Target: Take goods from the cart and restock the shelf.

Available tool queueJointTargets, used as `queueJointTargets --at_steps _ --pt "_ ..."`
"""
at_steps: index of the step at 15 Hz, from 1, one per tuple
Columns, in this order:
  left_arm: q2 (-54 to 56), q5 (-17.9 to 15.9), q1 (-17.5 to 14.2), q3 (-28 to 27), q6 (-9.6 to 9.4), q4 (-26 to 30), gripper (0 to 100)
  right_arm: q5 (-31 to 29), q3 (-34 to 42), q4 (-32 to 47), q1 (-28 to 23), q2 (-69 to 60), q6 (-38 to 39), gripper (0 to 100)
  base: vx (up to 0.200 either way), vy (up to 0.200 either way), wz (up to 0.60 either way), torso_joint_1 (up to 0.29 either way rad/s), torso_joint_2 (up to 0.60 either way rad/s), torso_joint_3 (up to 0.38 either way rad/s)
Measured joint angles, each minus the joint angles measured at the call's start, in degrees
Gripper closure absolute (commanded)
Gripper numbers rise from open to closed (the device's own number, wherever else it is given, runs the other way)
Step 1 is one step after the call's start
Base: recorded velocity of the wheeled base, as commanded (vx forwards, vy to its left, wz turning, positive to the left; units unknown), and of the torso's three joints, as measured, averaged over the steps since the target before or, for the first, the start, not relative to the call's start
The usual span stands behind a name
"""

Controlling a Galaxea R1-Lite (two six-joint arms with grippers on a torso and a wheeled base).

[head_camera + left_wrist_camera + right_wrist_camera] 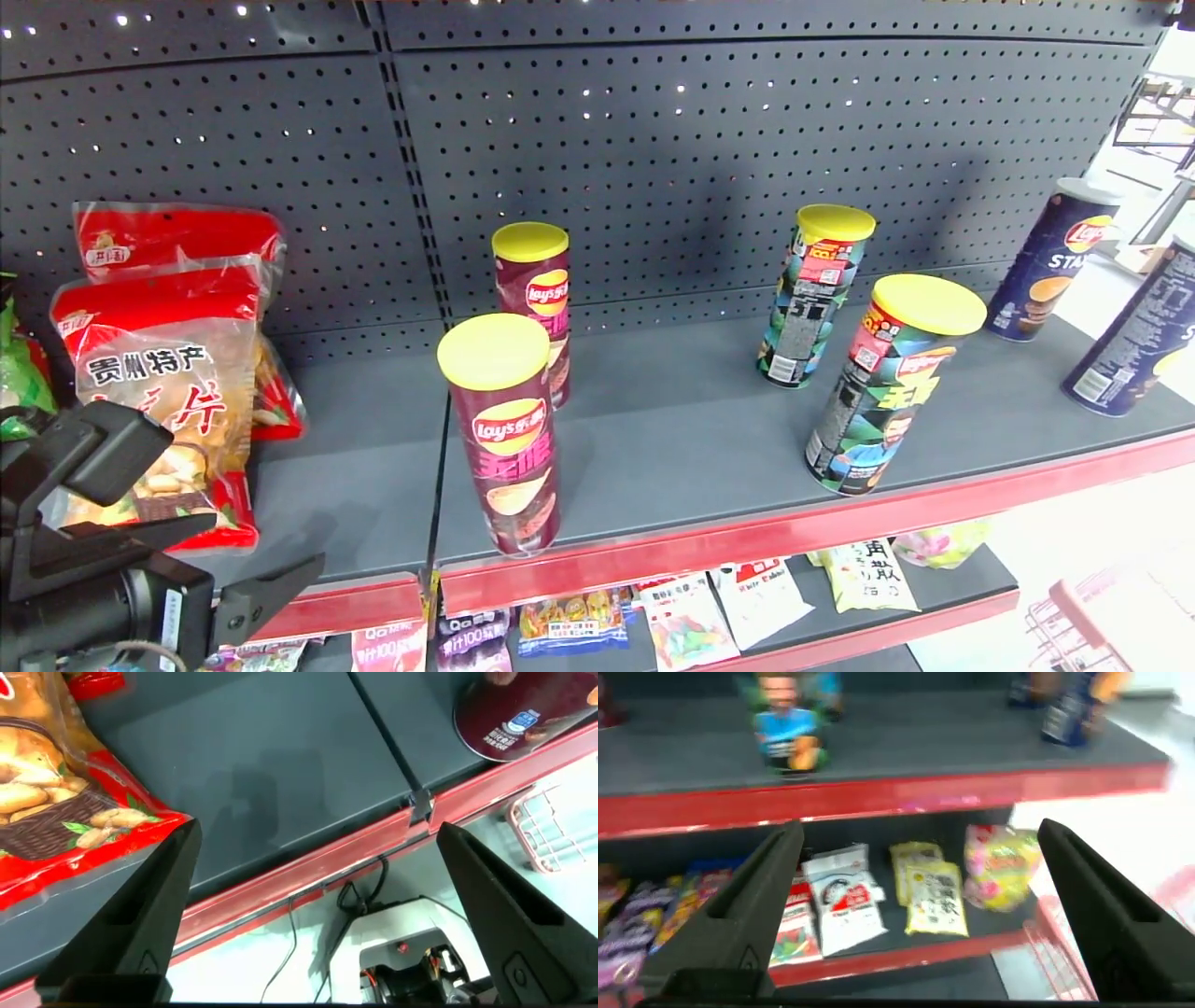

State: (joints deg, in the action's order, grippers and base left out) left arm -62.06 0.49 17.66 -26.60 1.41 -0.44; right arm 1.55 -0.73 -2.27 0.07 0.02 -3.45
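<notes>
The dark grey shelf [672, 439] holds two maroon chip cans [504, 429] [534, 299], two multicolour cans [887, 383] [817, 294] and two dark blue cans [1050, 257] [1134, 336], all upright with gaps between them. My left gripper [233, 560] hangs open and holds nothing, just in front of the shelf's red front edge, below the red snack bags [163, 373]. The left wrist view has the left gripper [318, 831] over that edge, the red bag [56, 803] to one side. My right gripper [920, 831] is open and holds nothing, facing the lower shelf below the multicolour can [789, 728].
Several small snack packets [747, 597] [840, 901] lie on the lower shelf. A pink wire cart [1074, 616] [551, 826] stands at the lower right. A perforated back panel [653, 140] closes the shelf behind. Bare shelf room lies between the can groups.
</notes>
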Motion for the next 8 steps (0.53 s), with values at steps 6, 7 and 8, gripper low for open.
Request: queueJointTargets --at_steps 6,7,8 --pt "0.0 -1.3 0.0 0.3 -0.05 -0.1 0 0.1 0.7 2.2 0.1 0.0 3.3 0 0.0 0.0 0.0 0.0 0.0 0.0" --pt "-0.2 -1.3 0.0 0.4 -0.05 0.0 0 0.1 0.7 2.2 0.1 0.0 3.4 0 0.0 0.0 0.0 0.0 0.0 0.0" --pt "-0.4 -1.3 0.0 0.4 -0.05 0.0 0 0.1 0.7 2.2 0.1 0.0 3.4 0 0.0 0.0 0.0 0.0 0.0 0.0"
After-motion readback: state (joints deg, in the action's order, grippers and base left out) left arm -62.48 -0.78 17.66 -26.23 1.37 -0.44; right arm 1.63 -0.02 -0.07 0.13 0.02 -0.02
